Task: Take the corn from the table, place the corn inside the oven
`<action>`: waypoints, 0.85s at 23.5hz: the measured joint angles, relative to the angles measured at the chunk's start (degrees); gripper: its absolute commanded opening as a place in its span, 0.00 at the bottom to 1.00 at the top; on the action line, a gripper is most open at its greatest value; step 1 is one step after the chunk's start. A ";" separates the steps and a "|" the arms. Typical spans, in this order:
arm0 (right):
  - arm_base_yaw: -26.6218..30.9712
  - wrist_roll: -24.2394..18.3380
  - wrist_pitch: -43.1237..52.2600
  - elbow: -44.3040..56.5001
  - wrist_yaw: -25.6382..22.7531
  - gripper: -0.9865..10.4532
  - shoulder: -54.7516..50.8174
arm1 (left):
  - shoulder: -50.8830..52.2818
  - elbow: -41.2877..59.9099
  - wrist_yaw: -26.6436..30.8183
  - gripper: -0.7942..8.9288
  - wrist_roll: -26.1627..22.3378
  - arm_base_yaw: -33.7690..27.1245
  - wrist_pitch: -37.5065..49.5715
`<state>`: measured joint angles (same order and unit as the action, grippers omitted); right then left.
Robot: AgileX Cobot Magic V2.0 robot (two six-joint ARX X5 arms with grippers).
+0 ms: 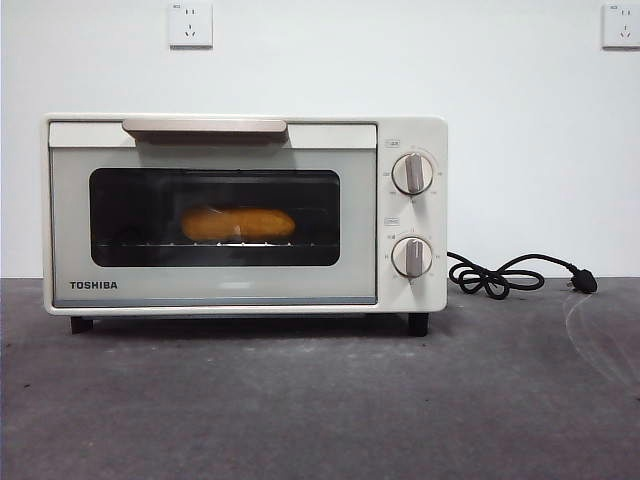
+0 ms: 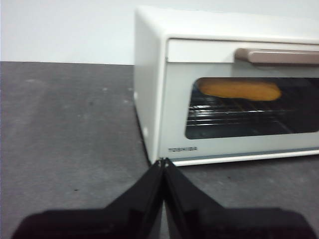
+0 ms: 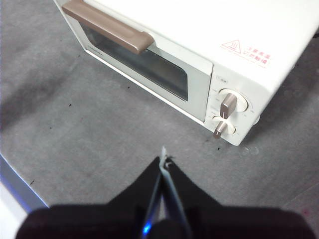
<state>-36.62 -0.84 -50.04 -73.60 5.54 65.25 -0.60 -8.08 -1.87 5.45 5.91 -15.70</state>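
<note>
The yellow-orange corn (image 1: 238, 223) lies on the wire rack inside the cream-white oven (image 1: 245, 290), seen through the dark glass of its closed door; the left wrist view shows the corn (image 2: 240, 90) behind the window too. My left gripper (image 2: 163, 162) is shut and empty, above the table, back from the oven's (image 2: 149, 74) left front corner. My right gripper (image 3: 163, 160) is shut and empty, raised above the table in front of the oven's (image 3: 209, 30) knob side. Neither arm shows in the front view.
The oven's bar handle (image 1: 204, 126) runs along the door's top, with two round knobs (image 1: 412, 173) at the right. A black cord and plug (image 1: 510, 275) lie on the dark grey table (image 1: 320, 410) right of the oven. The table's edge (image 3: 15, 186) is near.
</note>
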 measured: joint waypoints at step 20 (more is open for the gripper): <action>0.00 0.02 0.04 0.00 -1.09 0.09 0.04 | 0.11 3.69 -5.35 0.08 -4.07 -2.73 -5.33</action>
<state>-36.62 -0.82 -50.00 -73.60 4.45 65.30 -0.49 -4.38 -7.22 1.39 3.18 -21.04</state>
